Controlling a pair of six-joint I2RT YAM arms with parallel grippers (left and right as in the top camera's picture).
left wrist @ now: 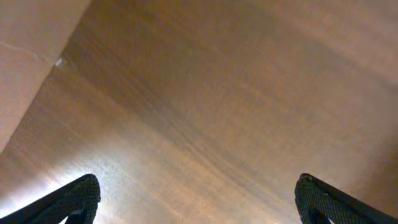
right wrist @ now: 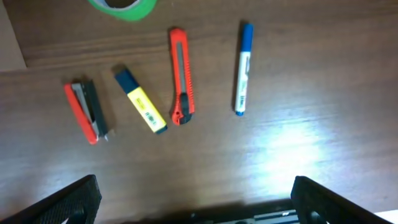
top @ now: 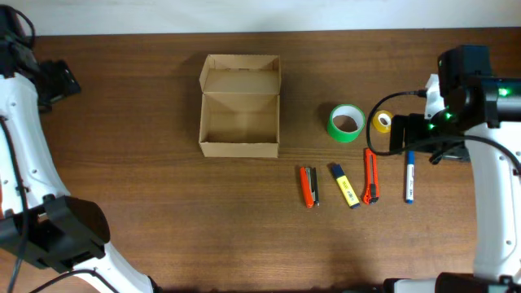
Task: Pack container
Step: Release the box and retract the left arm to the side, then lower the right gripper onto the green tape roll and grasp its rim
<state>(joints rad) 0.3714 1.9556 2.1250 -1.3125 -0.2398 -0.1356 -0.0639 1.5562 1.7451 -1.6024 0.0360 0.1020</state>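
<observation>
Wooden table (top: 146,122). Container (top: 239,149): left of centre, flap lid open toward the far edge. Left gripper (left wrist: 199,199), right gripper (right wrist: 196,199): jaws spread wide, gripping nothing. Green tape roll (top: 347,122), orange cutter (top: 371,176), blue pen (top: 409,181): right of container.

My bench (top: 163,220) is dark brown wood, its grain running lengthwise. Beyond its far edge lies a pale strip (top: 244,15); wall or floor, I cannot tell. Overhead light leaves a soft white glare (right wrist: 292,149) on the wood.
</observation>
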